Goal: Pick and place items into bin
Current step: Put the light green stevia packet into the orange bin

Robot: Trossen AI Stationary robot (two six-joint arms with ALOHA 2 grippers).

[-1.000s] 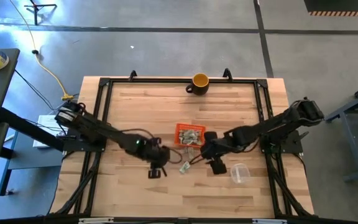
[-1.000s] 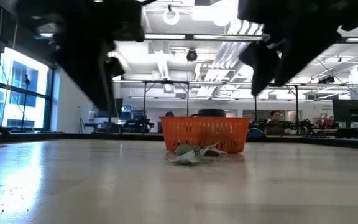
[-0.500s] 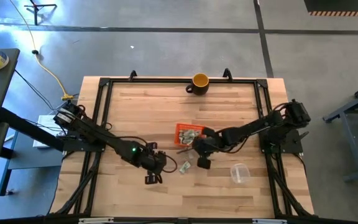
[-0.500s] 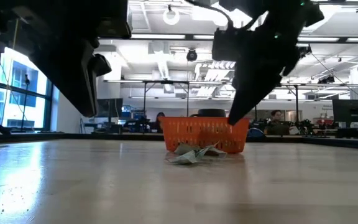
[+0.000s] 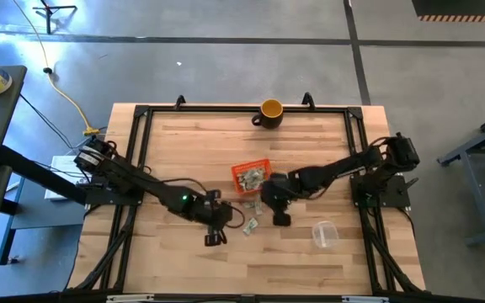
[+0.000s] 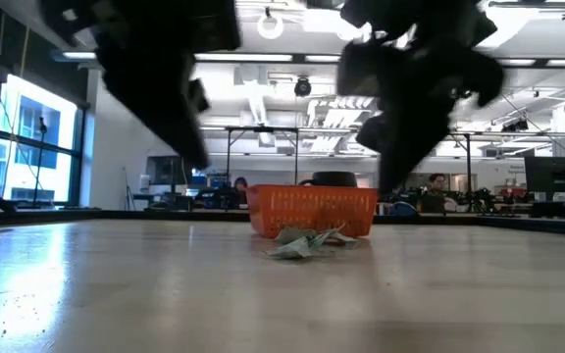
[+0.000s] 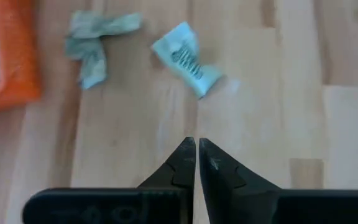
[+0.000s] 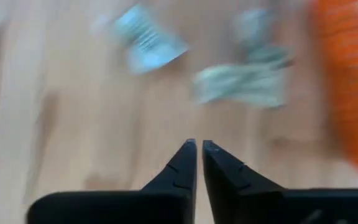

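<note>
Dark left gripper [image 5: 214,236], fingers closed on nothing, hovers just left of loose pale-green crinkly wrapped items [image 7: 187,58] lying on the wooden table [image 5: 175,151] beside the orange perforated plastic bin [image 5: 250,175]. Right gripper [image 5: 281,217], likewise closed and empty, hangs beside them. Judged light, soft, slippery; pinch a twisted end. Bin contents indistinct.

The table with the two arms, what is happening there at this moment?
Two robot arms are gathering small wrapped items into an orange bin, which already holds several. Two or three items lie on the table just in front of the bin. The left tool and the right tool hang on either side of these pieces, both shut and holding nothing. A black mug and a clear cup stand apart from the work.
</note>
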